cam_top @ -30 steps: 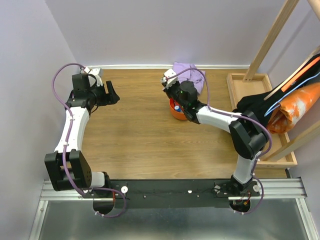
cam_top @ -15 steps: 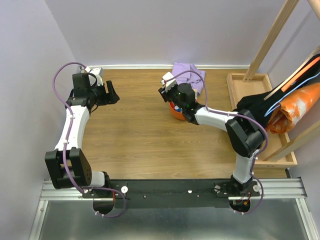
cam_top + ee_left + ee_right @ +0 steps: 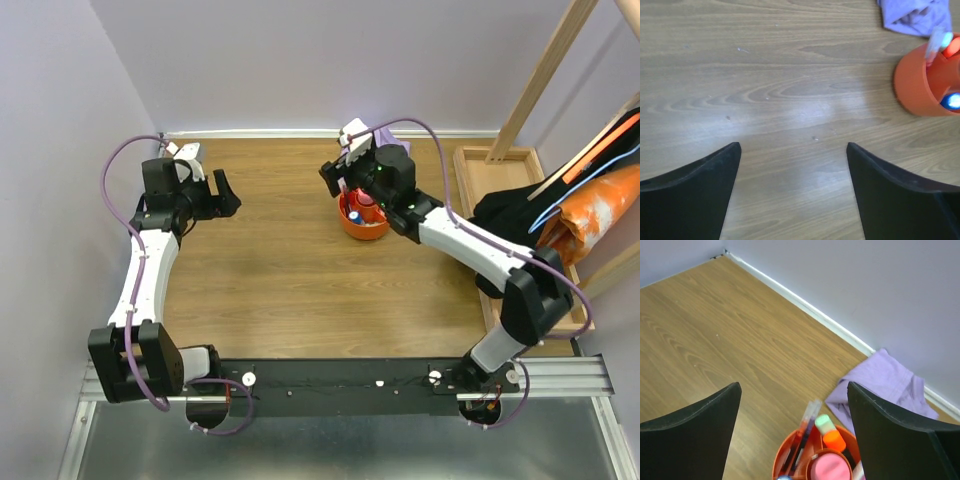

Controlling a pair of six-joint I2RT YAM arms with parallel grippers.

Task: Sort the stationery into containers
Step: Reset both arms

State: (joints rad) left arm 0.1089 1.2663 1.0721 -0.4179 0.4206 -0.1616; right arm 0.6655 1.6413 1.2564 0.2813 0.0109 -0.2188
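The round orange cup (image 3: 362,223) stands at the back middle of the table. In the right wrist view the cup (image 3: 782,462) holds thin red pens (image 3: 801,437), an orange highlighter with a mint cap (image 3: 831,434) and a pink tube (image 3: 830,468). My right gripper (image 3: 794,395) hangs open well above it, nothing between its fingers; from above the right gripper (image 3: 347,178) sits over the cup's far rim. My left gripper (image 3: 221,192) is open at the far left, well above bare wood; in the left wrist view the cup (image 3: 927,80) lies far to its right.
A lilac cloth (image 3: 385,140) lies crumpled behind the cup against the back wall. A shallow wooden tray (image 3: 478,180) with black fabric and an orange bundle fills the right edge, under slanted wooden poles. Walls close off the left and the back.
My right gripper has gone from shut to wide open over the cup, and the right arm has lifted and swung back. The left arm shifted slightly.
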